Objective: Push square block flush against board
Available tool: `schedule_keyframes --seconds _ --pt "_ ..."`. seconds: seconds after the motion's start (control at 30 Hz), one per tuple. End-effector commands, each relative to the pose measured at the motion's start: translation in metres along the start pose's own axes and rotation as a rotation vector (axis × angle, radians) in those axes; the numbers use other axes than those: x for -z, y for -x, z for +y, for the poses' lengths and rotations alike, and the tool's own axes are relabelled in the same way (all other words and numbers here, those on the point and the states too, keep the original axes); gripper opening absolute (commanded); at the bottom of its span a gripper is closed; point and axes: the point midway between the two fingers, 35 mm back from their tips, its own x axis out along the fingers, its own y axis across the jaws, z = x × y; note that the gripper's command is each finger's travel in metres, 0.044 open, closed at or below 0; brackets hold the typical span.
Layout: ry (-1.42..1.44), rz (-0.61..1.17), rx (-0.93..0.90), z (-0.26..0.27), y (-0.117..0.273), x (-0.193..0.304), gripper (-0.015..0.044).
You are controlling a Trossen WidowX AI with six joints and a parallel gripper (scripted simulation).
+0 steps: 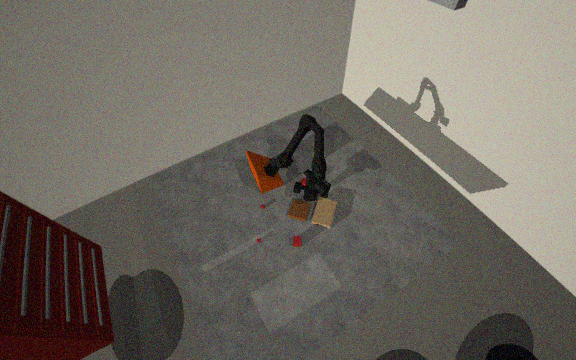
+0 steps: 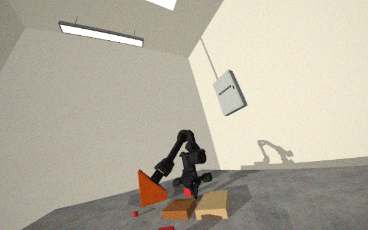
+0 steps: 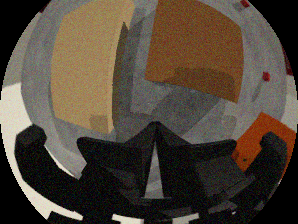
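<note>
The brown square block lies flat beside the longer tan board. A strip of floor shows between them in the wrist view, so they stand apart. The block looks slightly turned against the board. Its near edge lies farther from my gripper than the board's near end. My gripper is shut and empty. Its tips point down on the arm's side of the pair, near the gap and the block's near corner. Their exact height and any contact cannot be told.
An orange wedge stands beside the arm's base. A red piece shows by the gripper. Small red cubes lie on the block's side, and a larger red piece lies beyond the pair.
</note>
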Motion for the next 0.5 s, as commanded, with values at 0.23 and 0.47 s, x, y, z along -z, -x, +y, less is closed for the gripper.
schedule_keyframes --seconds 0.23,0.47 --pt "0.0 -0.005 0.005 0.0 0.034 0.004 0.0" --pt "-0.001 -0.005 0.003 -0.001 0.055 0.006 0.0"
